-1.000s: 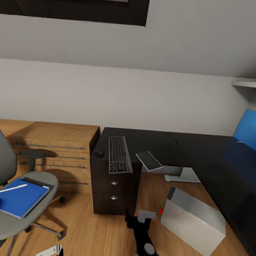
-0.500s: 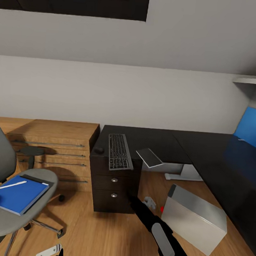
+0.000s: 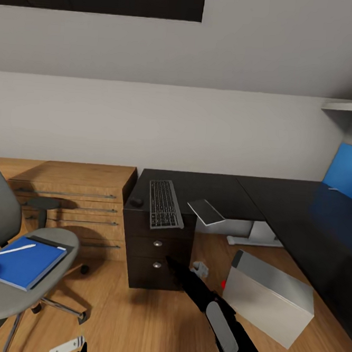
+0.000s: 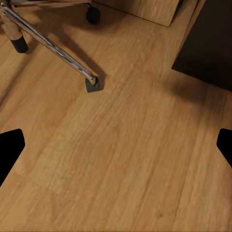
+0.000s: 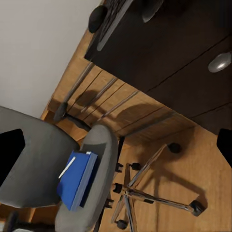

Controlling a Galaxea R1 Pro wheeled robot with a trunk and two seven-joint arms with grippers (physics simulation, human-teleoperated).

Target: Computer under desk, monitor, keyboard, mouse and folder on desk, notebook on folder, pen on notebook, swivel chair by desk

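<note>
Your right gripper (image 3: 200,268) before desk (image 3: 217,192) drawers, grip state unclear; folder (image 3: 23,262) on chair (image 3: 8,290).

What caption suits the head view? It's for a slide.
Blue folder and pen wait on the swivel chair; keyboard lies on the desk.

Swivel chair (image 3: 10,269) cut by left edge; monitor (image 3: 348,173) cut by right edge; notebook (image 3: 49,241) on desk beside keyboard.
</note>
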